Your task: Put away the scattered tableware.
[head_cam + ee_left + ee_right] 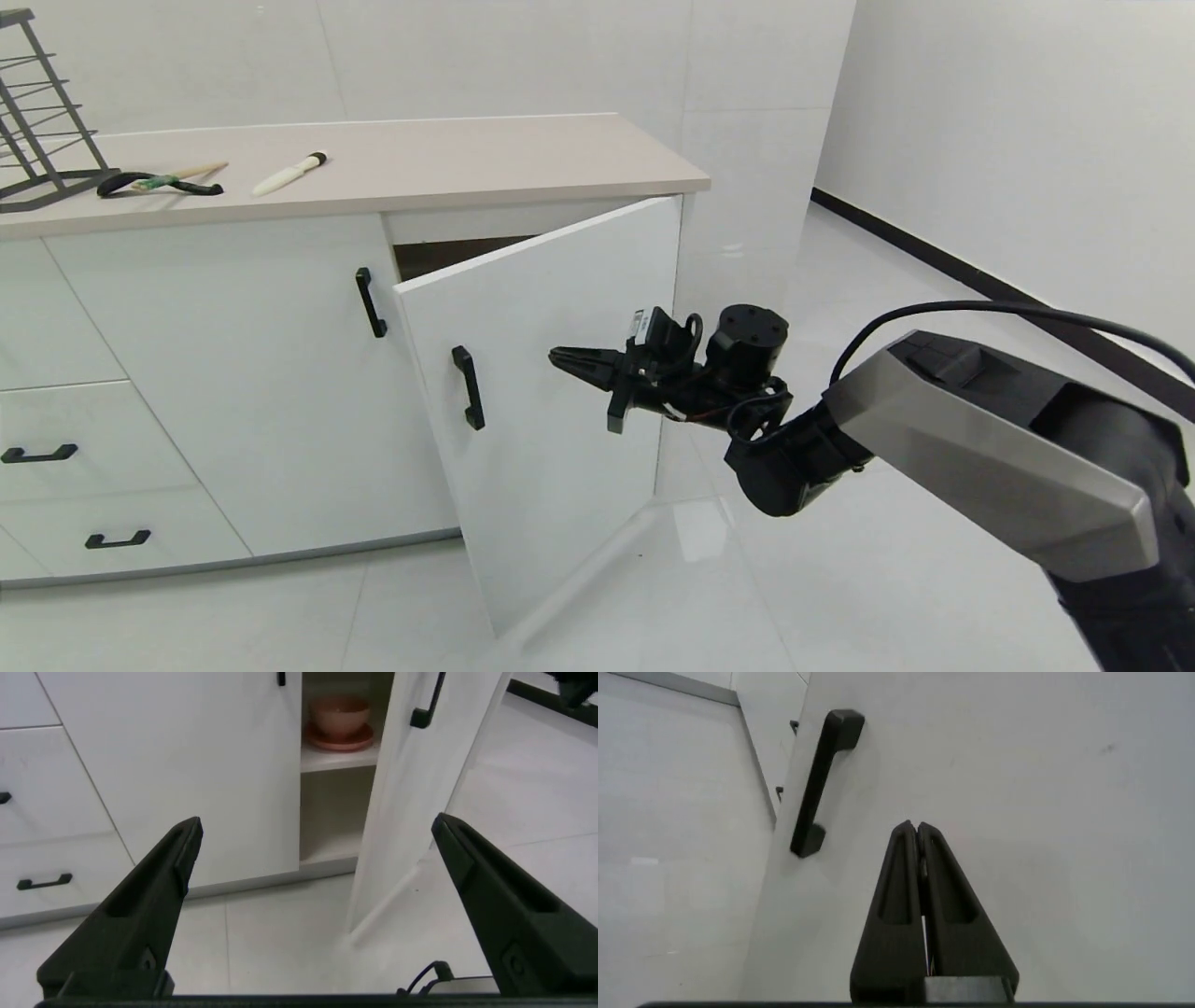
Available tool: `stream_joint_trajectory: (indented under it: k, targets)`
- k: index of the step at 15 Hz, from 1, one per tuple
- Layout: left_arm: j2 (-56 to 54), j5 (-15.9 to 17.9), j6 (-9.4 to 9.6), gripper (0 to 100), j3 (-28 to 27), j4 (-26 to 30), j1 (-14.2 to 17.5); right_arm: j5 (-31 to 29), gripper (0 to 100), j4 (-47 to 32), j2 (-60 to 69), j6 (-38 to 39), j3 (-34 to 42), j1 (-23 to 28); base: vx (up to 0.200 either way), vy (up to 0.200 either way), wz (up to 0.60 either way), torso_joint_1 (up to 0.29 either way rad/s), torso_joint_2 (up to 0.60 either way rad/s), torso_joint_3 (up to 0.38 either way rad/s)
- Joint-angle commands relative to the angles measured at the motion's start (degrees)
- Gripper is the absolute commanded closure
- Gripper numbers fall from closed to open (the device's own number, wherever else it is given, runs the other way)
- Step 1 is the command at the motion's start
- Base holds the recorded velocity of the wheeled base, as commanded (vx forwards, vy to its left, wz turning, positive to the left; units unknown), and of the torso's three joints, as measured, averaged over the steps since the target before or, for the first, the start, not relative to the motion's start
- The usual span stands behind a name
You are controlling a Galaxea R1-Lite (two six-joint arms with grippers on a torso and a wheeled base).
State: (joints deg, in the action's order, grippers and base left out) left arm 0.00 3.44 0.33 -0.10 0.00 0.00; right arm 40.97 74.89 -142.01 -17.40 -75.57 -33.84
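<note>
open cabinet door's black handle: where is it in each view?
Head view: door handle on the open door, between the right gripper and the door's free edge.
Left wrist view: handle on the door, beside the shelf holding the pink bowl.
Right wrist view: handle on the door face beside the shut jaws.
Shared landmark: the open door.

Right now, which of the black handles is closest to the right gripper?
The vertical handle on the open door, just beside the right gripper. The closed door's handle and both drawer pulls lie farther left.
</note>
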Motion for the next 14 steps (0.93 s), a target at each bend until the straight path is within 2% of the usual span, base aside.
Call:
stream_joint_trajectory:
  k: [1, 4, 7, 9, 13, 14]
  targets:
    - [0.0, -0.01, -0.07, 0, 0.01, 0.0, 0.0, 0.07, 100, 3.42, 7.36, 2.1, 12.38, 1.5, 0.0, 0.0, 0.0, 0.0, 0.0, 0.0]
    - [0.0, -0.01, 0.02, 0, 0.01, 0.0, 0.0, -0.02, 100, 5.45, 23.97, 2.28, 37.95, 3.08, 0.0, 0.0, 0.0, 0.0, 0.0, 0.0]
    - [0.0, -0.01, 0.02, 0, 0.01, 0.0, 0.0, -0.02, 100, 4.83, 41.02, 2.37, 55.44, 6.86, 0.0, 0.0, 0.0, 0.0, 0.0, 0.0]
    - [0.0, -0.01, 0.02, 0, 0.01, -0.09, -0.09, -0.02, 100, 4.83, 52.18, 2.19, 65.81, 12.22, 0.0, 0.0, 0.0, 0.0, 0.0, 0.0]
    - [0.0, -0.1, 0.02, 0, 0.01, -0.09, 0.0, 0.16, 100, 2.37, 68.8, 2.19, 74.51, 21.45, 0.0, 0.0, 0.0, 0.0, 0.0, 0.0]
    - [0.0, -0.1, 0.02, 0, 0.01, -0.09, 0.0, 0.25, 100, 0.87, 71.52, 2.1, 75.57, 22.33, 0.0, 0.0, 0.0, 0.0, 0.0, 0.0]
